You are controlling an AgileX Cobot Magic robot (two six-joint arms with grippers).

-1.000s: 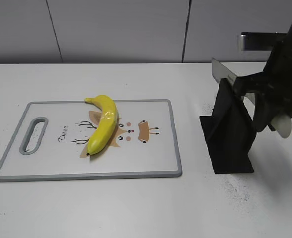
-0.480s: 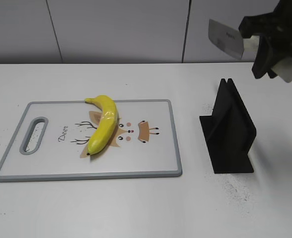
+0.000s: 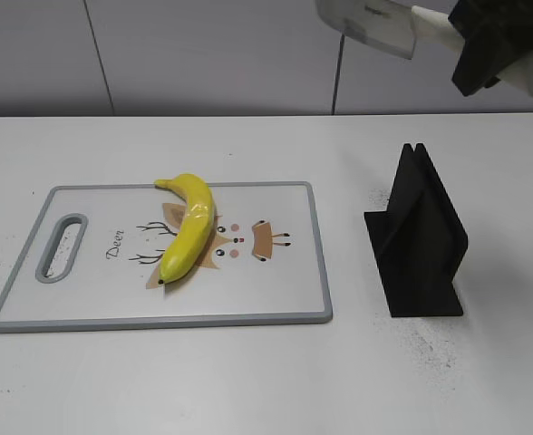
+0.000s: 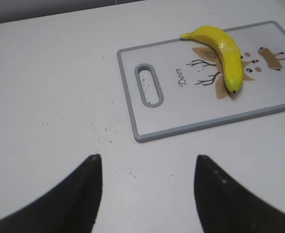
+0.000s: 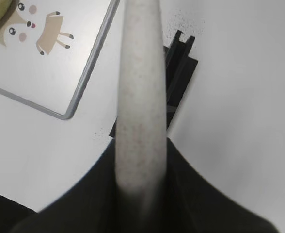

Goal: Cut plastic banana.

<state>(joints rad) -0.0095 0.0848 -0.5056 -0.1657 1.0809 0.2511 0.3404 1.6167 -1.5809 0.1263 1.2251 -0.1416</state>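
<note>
The plastic banana [image 3: 188,227] lies on the white cutting board [image 3: 285,299], glossy yellow and curved, with its dark tip toward the front; it also shows in the left wrist view [image 4: 225,51]. My right gripper [image 3: 484,45] is shut on the pale handle of a knife [image 3: 375,23] and holds it high at the top right, blade pointing left; the handle [image 5: 140,97] fills the right wrist view. My left gripper [image 4: 147,167] is open and empty over bare table, left of the board. It is out of the exterior view.
A black knife stand [image 3: 419,237] stands right of the board, below the knife, and shows in the right wrist view [image 5: 179,63]. The board has a grey rim, a handle slot [image 3: 61,246] at its left end and a deer print. A grey wall runs behind the white table.
My right gripper has lifted the knife out of the black stand and carried it up. The banana and board have not moved.
</note>
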